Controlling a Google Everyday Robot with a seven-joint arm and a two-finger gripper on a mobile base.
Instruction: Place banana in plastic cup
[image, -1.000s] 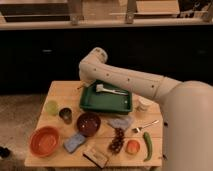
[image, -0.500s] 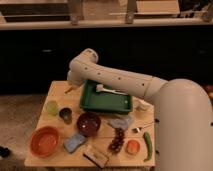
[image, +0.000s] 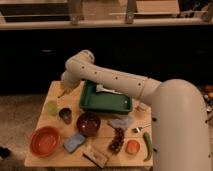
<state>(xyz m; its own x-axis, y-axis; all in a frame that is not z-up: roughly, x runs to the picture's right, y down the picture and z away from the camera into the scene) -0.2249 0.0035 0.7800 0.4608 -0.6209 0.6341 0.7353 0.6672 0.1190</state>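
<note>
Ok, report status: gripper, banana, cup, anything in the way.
Gripper over table's left rear, near plastic cup. Banana seemingly at its tip, not yet in cup. Dark metal cup beside plastic cup; nothing over its mouth.

- arm (image: 115, 82): cream-white, with a row of small dark dots along it
- gripper (image: 66, 88): pale grey-cream, over the back-left of the table, above the cups
- banana (image: 62, 93): dull yellow bit at the gripper tip
- plastic cup (image: 51, 107): pale yellow-green, translucent
- metal cup (image: 65, 115): dark grey
- tray (image: 102, 106): deep green, plain
- white item (image: 107, 90) in the tray: off-white
- maroon bowl (image: 88, 124): dark red-brown
- orange bowl (image: 45, 140): orange all over
- sponge (image: 74, 142): light blue
- cloth (image: 121, 122): grey-blue
- grapes (image: 117, 141): dark purple
- round fruit (image: 132, 146): orange-red
- pepper (image: 146, 146): green
- table (image: 55, 90): light tan wood
- cabinets (image: 150, 50): near black
</note>
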